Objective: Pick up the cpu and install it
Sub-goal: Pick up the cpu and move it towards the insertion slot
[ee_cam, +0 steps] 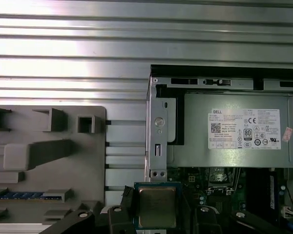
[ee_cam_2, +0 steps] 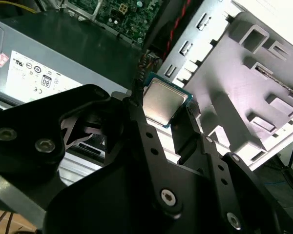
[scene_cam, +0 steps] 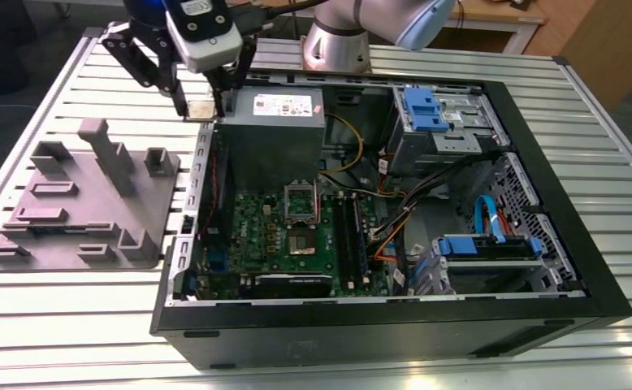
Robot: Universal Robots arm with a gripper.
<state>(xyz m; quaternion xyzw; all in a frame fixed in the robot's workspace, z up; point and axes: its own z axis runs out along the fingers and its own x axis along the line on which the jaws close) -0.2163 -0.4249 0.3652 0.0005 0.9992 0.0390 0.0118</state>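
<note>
Black linkage of the gripper (ee_cam_2: 162, 111) lies closest to us in the second wrist view. Its fingers (ee_cam_2: 185, 124) are drawn in only as far as the chip is wide and are clamped on two opposite edges of the cpu (ee_cam_2: 161, 99). We see the silver-grey lid facing the camera, with the thin rim showing around it. Nothing else touches the chip.

In the exterior view we find the gripper (scene_cam: 199, 110) at about eleven o'clock from the green circuit board (scene_cam: 294, 244), holding the cpu (scene_cam: 199, 111) in the air. It hangs just beside the near corner of the power supply (scene_cam: 278, 134), over the side wall of the open computer case (scene_cam: 403, 313). The grey tray (scene_cam: 78, 244) lies at about seven o'clock from the chip, well apart from it, on the slatted table (scene_cam: 78, 325).

In the first wrist view the cpu (ee_cam: 157, 207) sits level between the fingertips. The power supply (ee_cam: 234, 131) and the tray (ee_cam: 49, 161) lie beyond it on either side.
</note>
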